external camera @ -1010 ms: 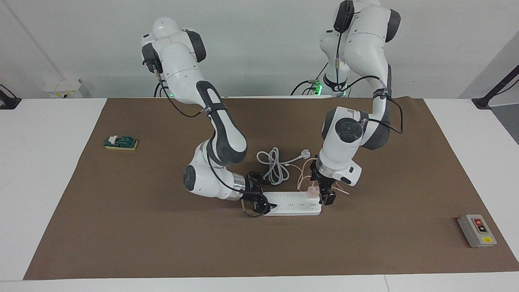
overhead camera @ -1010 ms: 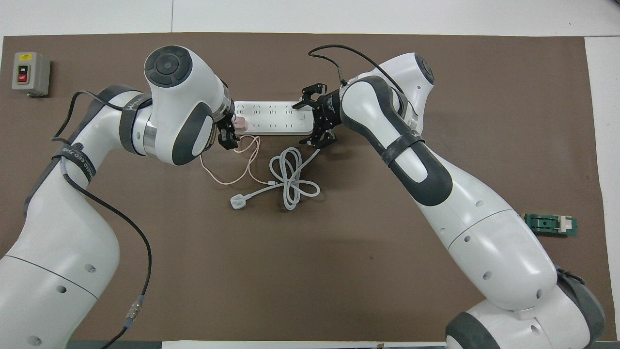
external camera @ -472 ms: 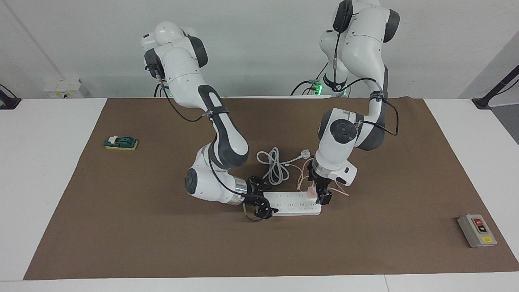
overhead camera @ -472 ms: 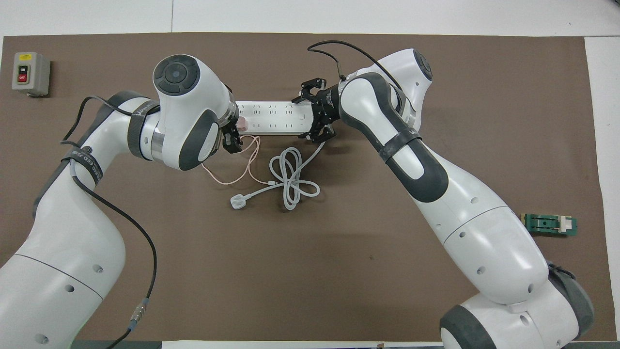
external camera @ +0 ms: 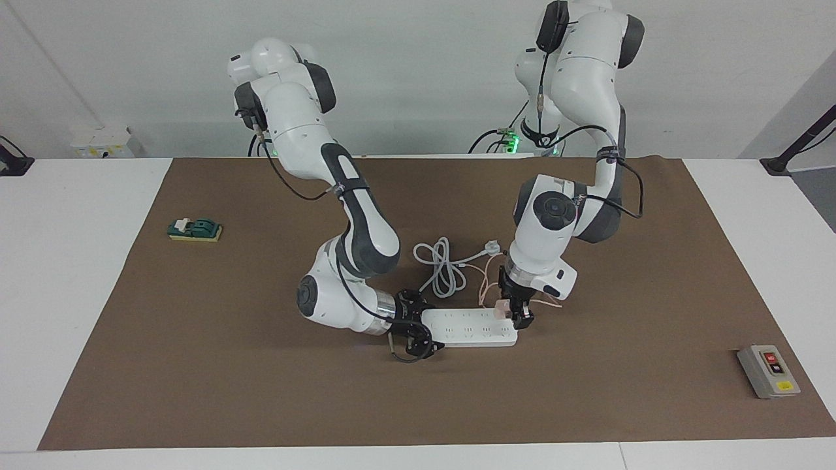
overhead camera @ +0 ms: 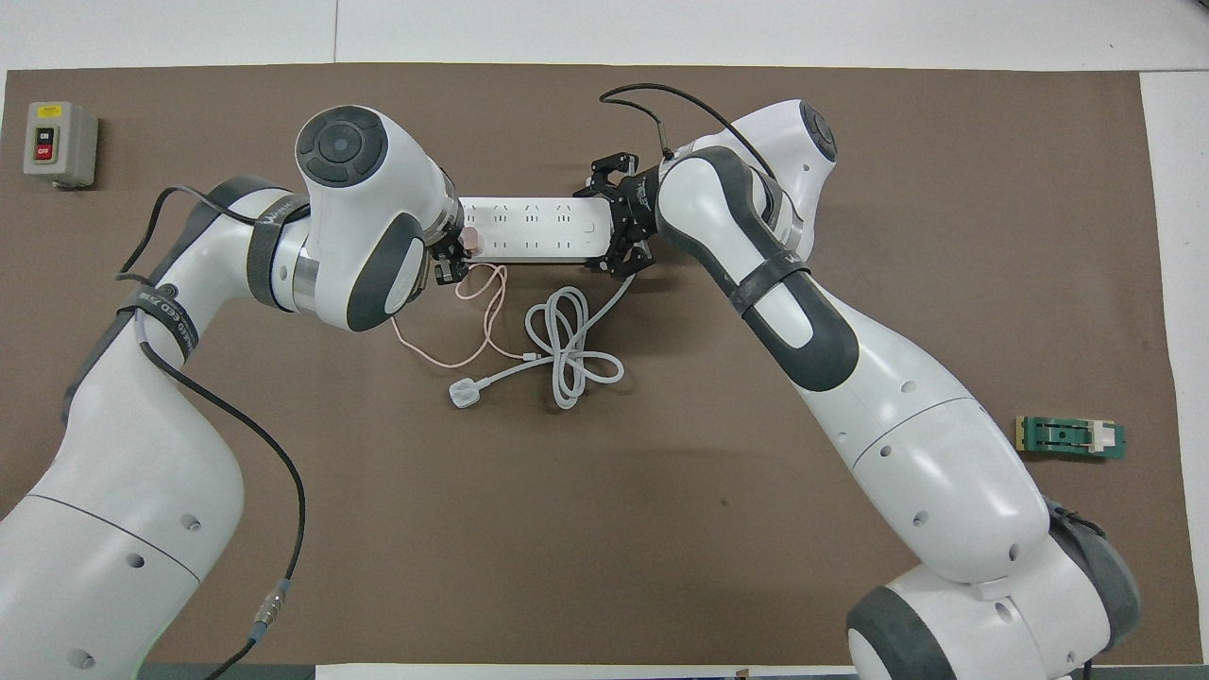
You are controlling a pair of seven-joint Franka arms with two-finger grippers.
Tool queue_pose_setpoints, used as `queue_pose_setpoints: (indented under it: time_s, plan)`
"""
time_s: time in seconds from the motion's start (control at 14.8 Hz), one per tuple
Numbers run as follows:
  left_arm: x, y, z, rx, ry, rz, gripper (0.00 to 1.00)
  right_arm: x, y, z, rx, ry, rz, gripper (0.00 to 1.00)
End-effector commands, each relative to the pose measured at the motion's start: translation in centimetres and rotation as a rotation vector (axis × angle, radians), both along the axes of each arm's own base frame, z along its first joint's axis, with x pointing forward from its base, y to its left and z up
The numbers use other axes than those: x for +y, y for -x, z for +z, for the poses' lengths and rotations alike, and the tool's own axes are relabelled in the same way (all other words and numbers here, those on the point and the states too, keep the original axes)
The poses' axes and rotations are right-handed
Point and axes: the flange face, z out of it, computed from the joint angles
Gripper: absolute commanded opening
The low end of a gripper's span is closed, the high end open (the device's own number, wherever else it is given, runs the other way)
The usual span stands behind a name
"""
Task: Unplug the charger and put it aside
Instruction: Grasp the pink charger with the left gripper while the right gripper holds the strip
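Observation:
The charger point(external camera: 501, 307) is a small pale pink cube plugged into the end of the white power strip point(external camera: 470, 326) toward the left arm's end of the table. Its thin pink cable point(overhead camera: 453, 354) loops on the mat nearer to the robots. My left gripper point(external camera: 513, 311) is down on the charger, its fingers closed against the cube; it also shows in the overhead view point(overhead camera: 453, 255) beside the charger point(overhead camera: 470, 244). My right gripper point(external camera: 413, 333) is open, its fingers on either side of the strip's end toward the right arm point(overhead camera: 590, 227).
The strip's thick white cord point(external camera: 444, 267) lies coiled just nearer to the robots than the strip. A grey switch box point(external camera: 767, 371) sits toward the left arm's end of the table. A green block point(external camera: 194, 229) sits toward the right arm's end.
My left gripper's fingers have narrowed around the charger. My right gripper has barely moved at its end of the power strip.

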Motion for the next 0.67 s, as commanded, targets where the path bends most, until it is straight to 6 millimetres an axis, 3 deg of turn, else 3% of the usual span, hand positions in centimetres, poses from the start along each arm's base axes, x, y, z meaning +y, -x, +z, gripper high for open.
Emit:
queue_pose_setpoints:
  time_s: [0.0,0.07,0.61]
  plan:
    - [-0.16,0.45,0.08,-0.015,-0.026,0.000,0.00,0.75,-0.17,-0.26,-0.016,0.022,0.009,0.33]
    - [-0.14,0.47,0.06,-0.014,-0.027,-0.001,0.00,0.74,-0.19,-0.25,-0.019,0.022,0.010,0.29]
    - [0.11,0.12,0.64,-0.016,-0.028,0.000,0.00,0.83,-0.22,-0.25,-0.030,0.023,0.002,0.30]
